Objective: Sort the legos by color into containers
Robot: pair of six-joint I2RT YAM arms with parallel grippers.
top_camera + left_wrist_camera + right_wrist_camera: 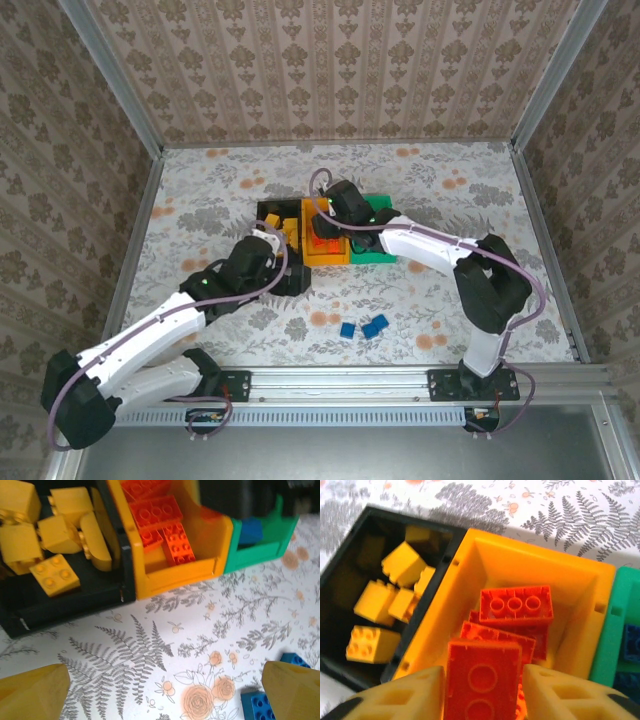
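Currently right tool [482,674] hangs over orange bin [545,570] with a red brick [482,655] between its fingers [395,700]. Brick edges sit flush against both fingers; can't tell whether it's clamped or already let go. More reds [516,604] lie in the bin directly below, so the step looks like drop-off of that brick.

Left tool [165,680] is spread wide and empty, well above the worktop [150,645] in front of the bins. Black bin [60,607] holds the yellows [54,574]. Green bin [255,555] has some blue [250,530] in it. A few loose blues [347,329] lie on the worktop toward the near edge, close to the left tool's reach.

Handling: bricks look light, rigid, slick plastic. They won't give, so a modest squeeze should do; an off-centre or hard pinch would likely twist them or squirt them out. Best hold is across the two flat side faces, mid-height, fingers square to the faces, not over studs or corners. Loose blues lie close together, so take the outermost first or a finger may knock its neighbour.
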